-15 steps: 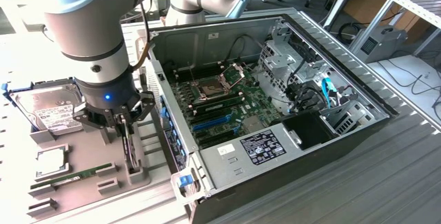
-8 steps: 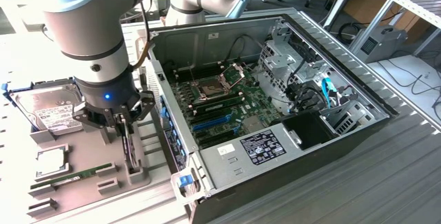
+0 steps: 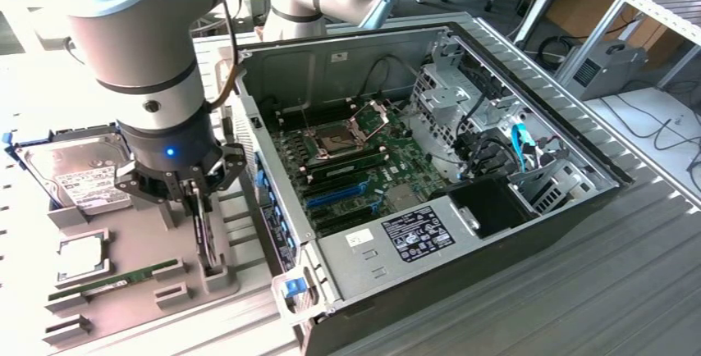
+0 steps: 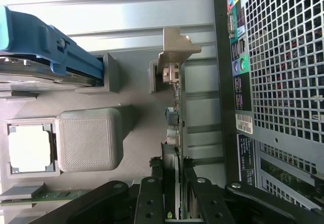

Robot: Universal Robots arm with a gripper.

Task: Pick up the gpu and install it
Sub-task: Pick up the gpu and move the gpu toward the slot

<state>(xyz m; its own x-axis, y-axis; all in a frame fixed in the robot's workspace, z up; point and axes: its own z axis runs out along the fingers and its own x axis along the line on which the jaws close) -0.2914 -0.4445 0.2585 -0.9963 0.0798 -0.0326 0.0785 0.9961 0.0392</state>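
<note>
The tool (image 3: 199,200) pinches the graphics card (image 3: 205,241) by its top edge in the rack (image 3: 131,249), on the exterior view's left of the computer case (image 3: 493,290). The card looks light, stiff and fragile.

Labels on computer case (image 3: 493,282) and hard drive (image 3: 77,171) are illegible.

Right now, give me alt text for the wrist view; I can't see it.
The gripper has its jaws closed on the gpu, standing on edge in the grey holder, silver bracket at its far end. A perforated computer case runs alongside; a hard drive sits in another slot.
</note>
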